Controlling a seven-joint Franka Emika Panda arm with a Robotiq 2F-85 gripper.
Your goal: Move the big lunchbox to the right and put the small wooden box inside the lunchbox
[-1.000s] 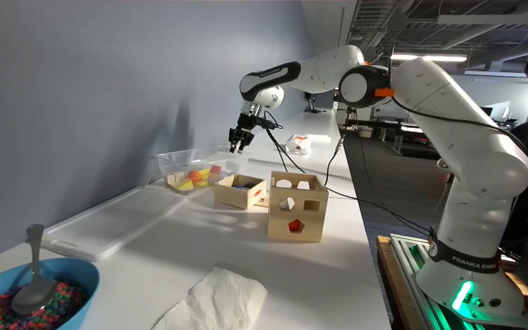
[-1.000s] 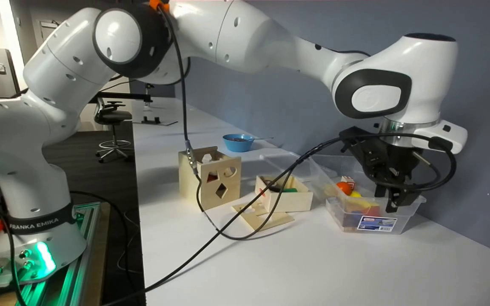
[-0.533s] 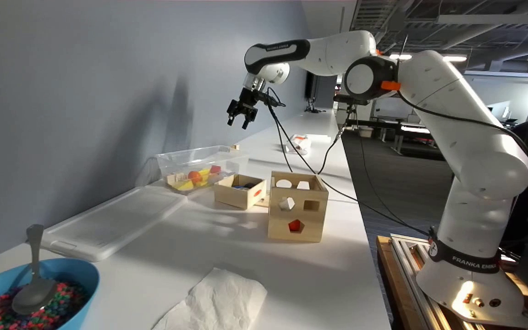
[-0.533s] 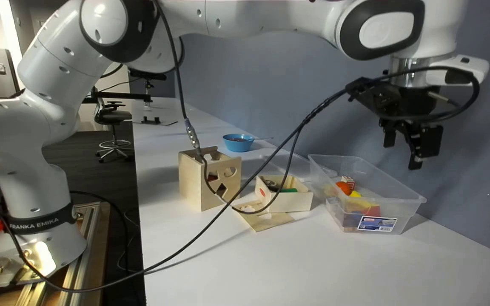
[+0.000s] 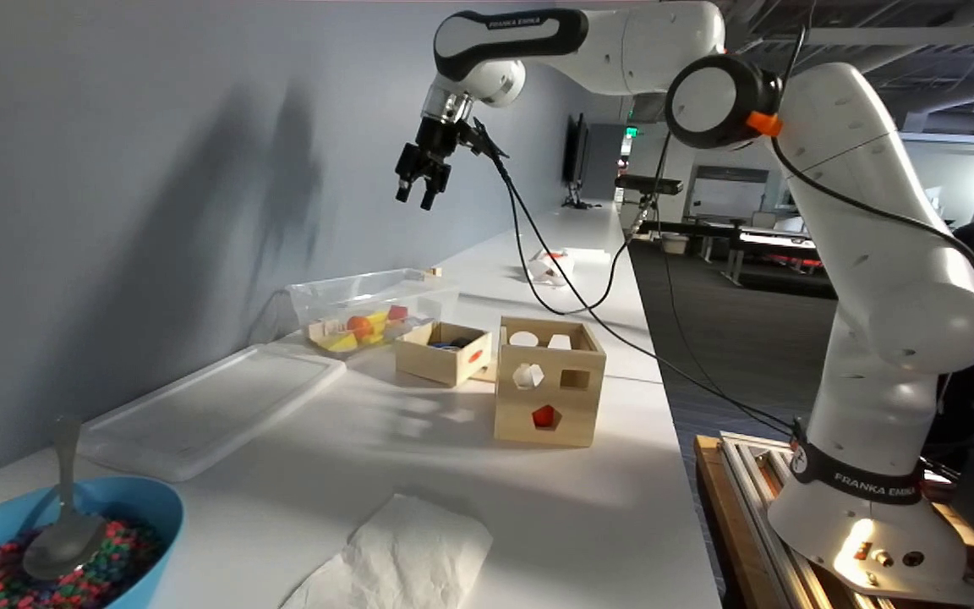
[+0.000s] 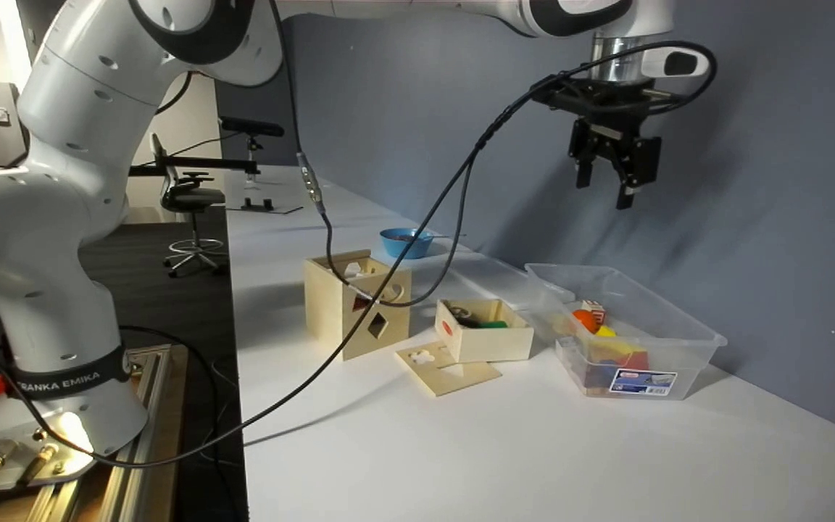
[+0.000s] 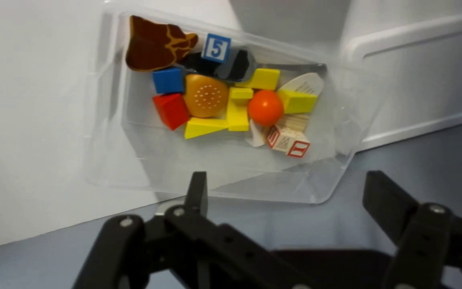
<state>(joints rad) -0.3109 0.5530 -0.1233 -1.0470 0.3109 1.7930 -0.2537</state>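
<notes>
Probably plastic tub (image 6: 686,362) is slick, springy, fairly light: best pinched at near rim (image 6: 696,340). Wooden box (image 6: 499,344) beside it is judged stiff. Gripper (image 6: 604,193) spread wide, nothing held.

On the bench (image 5: 352,457), can see a blue bowl (image 5: 136,499) of tiny bright bits (image 5: 128,551), with a gray spoon (image 5: 64,545) in it. Nearby, a wrinkly white sheet (image 5: 415,550). Farther along, a wooden cube (image 5: 552,394) with shape holes, near a flat holey board (image 6: 477,372). Way back, maybe a white bag (image 5: 549,269).
</notes>
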